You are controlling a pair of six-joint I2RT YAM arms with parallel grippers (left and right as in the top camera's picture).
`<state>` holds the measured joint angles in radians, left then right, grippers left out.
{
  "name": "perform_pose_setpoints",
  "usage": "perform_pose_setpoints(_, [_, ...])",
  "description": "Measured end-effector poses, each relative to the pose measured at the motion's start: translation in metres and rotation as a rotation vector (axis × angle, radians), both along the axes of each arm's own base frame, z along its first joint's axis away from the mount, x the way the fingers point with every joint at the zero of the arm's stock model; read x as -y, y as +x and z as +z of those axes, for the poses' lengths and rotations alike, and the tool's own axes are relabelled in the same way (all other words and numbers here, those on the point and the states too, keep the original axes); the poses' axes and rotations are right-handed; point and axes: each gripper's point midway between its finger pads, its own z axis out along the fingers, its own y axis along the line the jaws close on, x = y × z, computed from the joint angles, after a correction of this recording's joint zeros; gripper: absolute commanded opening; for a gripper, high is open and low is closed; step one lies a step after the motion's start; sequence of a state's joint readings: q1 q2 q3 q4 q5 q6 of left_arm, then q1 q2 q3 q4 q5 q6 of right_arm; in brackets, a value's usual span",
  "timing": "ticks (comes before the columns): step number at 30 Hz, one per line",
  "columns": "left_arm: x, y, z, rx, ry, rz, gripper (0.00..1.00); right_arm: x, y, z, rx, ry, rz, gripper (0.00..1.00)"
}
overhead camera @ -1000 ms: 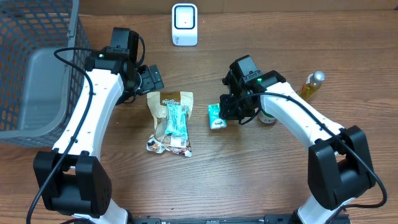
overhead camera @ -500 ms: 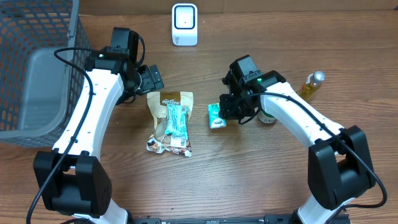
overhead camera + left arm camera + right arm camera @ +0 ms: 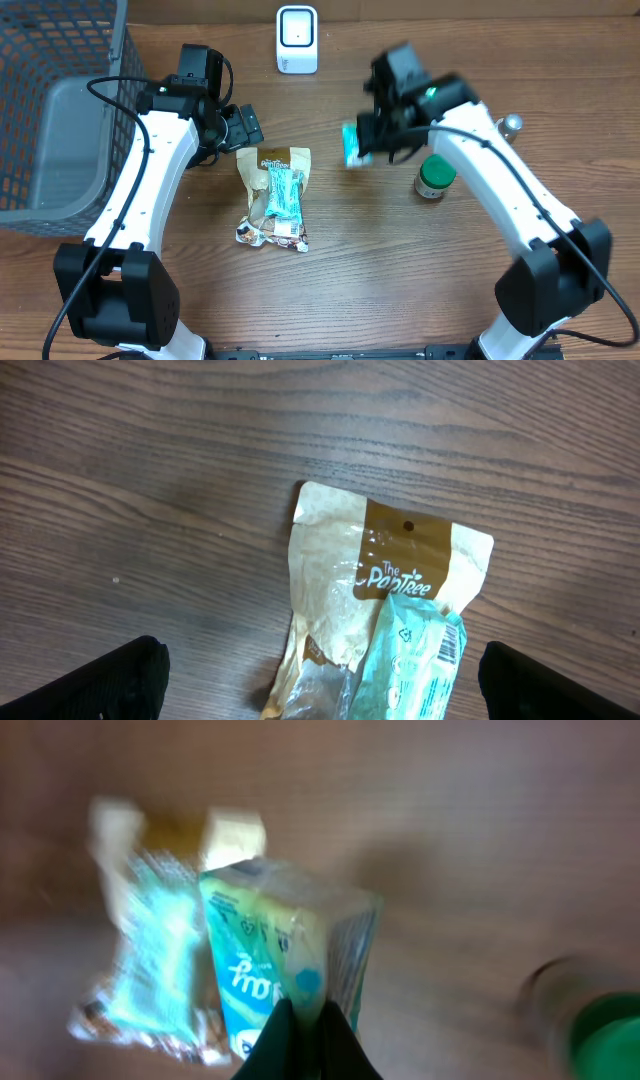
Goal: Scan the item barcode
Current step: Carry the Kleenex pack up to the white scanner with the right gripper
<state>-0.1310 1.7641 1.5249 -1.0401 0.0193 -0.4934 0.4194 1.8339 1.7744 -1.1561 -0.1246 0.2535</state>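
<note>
The right gripper (image 3: 372,140) is closed on a small teal packet (image 3: 351,143), pinching it by one end; the packet is held above the worktop (image 3: 400,290), right of centre and towards the far side; it is nearer and to the right of the white scanner (image 3: 297,38), which stands at the far edge, and well apart from it. In the right wrist view the picture is blurred; the packet (image 3: 275,955) stands upright from between the fingertips, its white print facing the camera.

The left gripper (image 3: 243,125) hangs with its jaws wide apart and nothing between them, just beyond the far end of a brown pouch (image 3: 262,175); the pouch lies flat at the middle of the worktop, and a teal wrapper (image 3: 282,193) lies lengthwise on top of it. The left wrist view shows the pouch (image 3: 345,575) with a hang hole at its brown top band; the wrapper (image 3: 410,660) shows a barcode along its right edge.

A green-capped jar (image 3: 435,177) stands near the right arm, on its near side; a bottle (image 3: 511,124) shows partly behind that arm; a wire basket (image 3: 55,90) fills the far left corner.
</note>
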Motion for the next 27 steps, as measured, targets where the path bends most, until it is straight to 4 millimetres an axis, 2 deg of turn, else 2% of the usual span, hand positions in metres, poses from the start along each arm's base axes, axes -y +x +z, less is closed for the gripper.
perform_pose_setpoints(2, [0.0,0.0,0.0,0.0,0.0,0.0,1.0,-0.001,0.017,0.038,0.112,0.004,0.0,0.04])
perform_pose_setpoints(3, [0.0,0.0,0.0,0.0,0.0,0.0,1.0,-0.002,0.028,0.065,0.196,0.009,0.008,0.04])
perform_pose_setpoints(6, [0.0,0.0,0.0,0.0,0.0,0.0,1.0,-0.004,0.053,0.118,0.404,0.007,0.022,0.04])
perform_pose_setpoints(8, [0.0,0.0,0.0,0.0,0.0,0.0,1.0,-0.007,0.07,0.148,0.552,-0.008,0.004,0.04])
perform_pose_setpoints(11, [0.0,0.0,0.0,0.0,0.0,0.0,1.0,-0.01,0.084,0.171,0.68,-0.043,-0.017,0.04])
perform_pose_setpoints(12, [0.0,0.0,0.0,0.0,0.0,0.0,1.0,-0.012,0.087,0.176,0.71,-0.057,-0.015,0.12])
perform_pose_setpoints(13, [0.0,0.0,0.0,0.0,0.0,0.0,1.0,-0.014,0.089,0.179,0.732,-0.067,-0.013,0.13])
perform_pose_setpoints(15, [0.0,0.0,0.0,0.0,0.0,0.0,1.0,-0.02,0.096,0.184,0.777,-0.077,-0.007,0.11])
perform_pose_setpoints(16, [0.0,0.0,0.0,0.0,0.0,0.0,1.0,-0.023,0.1,0.184,0.791,-0.077,-0.002,0.04])
perform_pose_setpoints(19, [0.0,0.0,0.0,0.0,0.0,0.0,1.0,-0.036,0.113,0.179,0.819,-0.058,0.018,0.04])
perform_pose_setpoints(23, [0.0,0.0,0.0,0.0,0.0,0.0,1.0,-0.048,0.129,0.165,0.827,-0.043,0.028,0.04])
perform_pose_setpoints(27, [0.0,0.0,0.0,0.0,0.0,0.0,1.0,-0.053,0.137,0.136,0.775,-0.072,0.049,0.04])
